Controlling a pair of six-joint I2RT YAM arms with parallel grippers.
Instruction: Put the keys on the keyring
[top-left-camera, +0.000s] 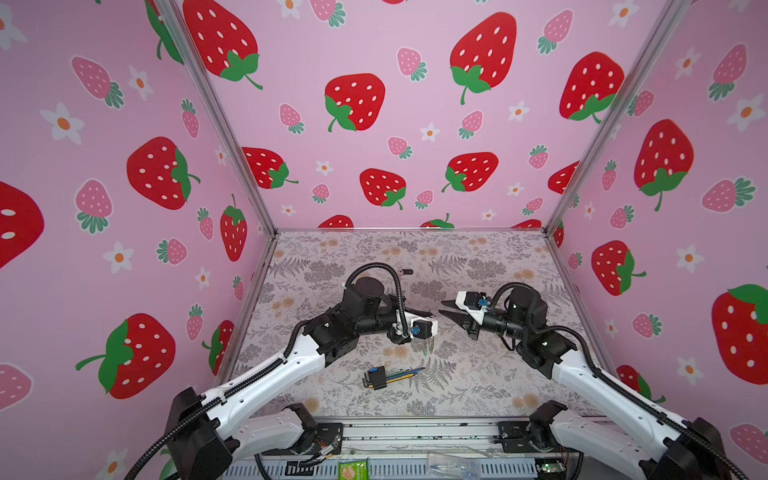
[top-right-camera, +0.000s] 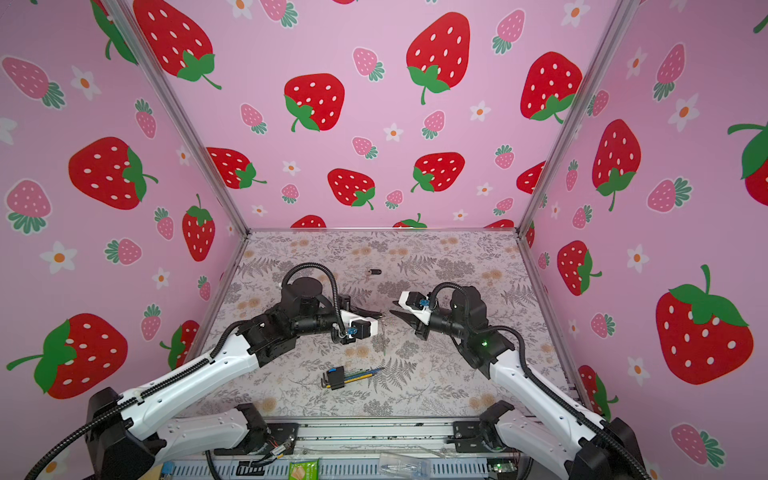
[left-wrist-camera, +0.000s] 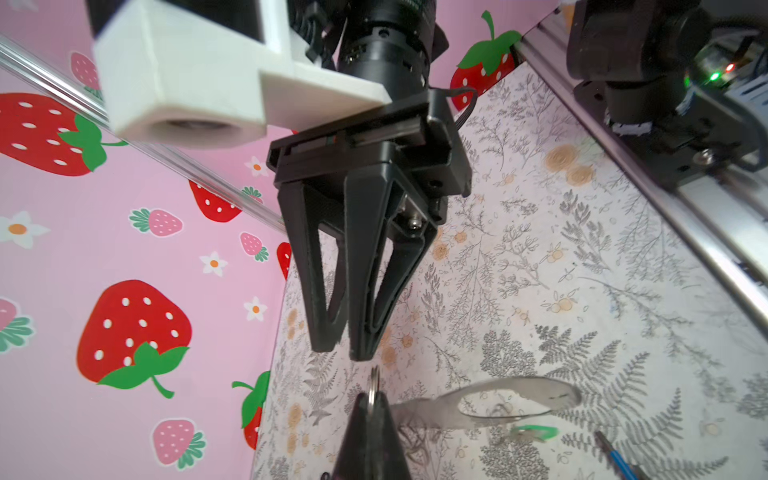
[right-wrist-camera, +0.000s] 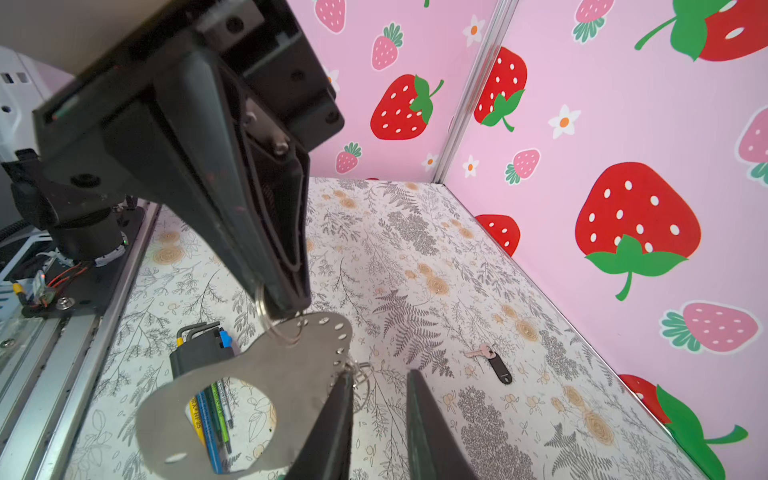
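Left gripper (left-wrist-camera: 369, 401) fingers pinch the keyring (left-wrist-camera: 498, 397) by a small ring — right gripper (left-wrist-camera: 344, 351) opposite, slightly parted, empty. Right wrist: black-tagged key (right-wrist-camera: 494, 368) loose on the tabletop (right-wrist-camera: 415, 257). In a top view that key (top-left-camera: 406, 272) lies at the grippers' 11 o'clock — the right gripper taking the keyring seems next.

Keyring (right-wrist-camera: 291, 374) hangs above worktop (top-left-camera: 478, 257) centre, between left pincer (right-wrist-camera: 286, 303) and right pincer (right-wrist-camera: 378, 386). Hex wrench bundle (top-left-camera: 384, 377) on worktop, in front of keyring. Key (top-left-camera: 406, 272) on worktop toward back, well apart.
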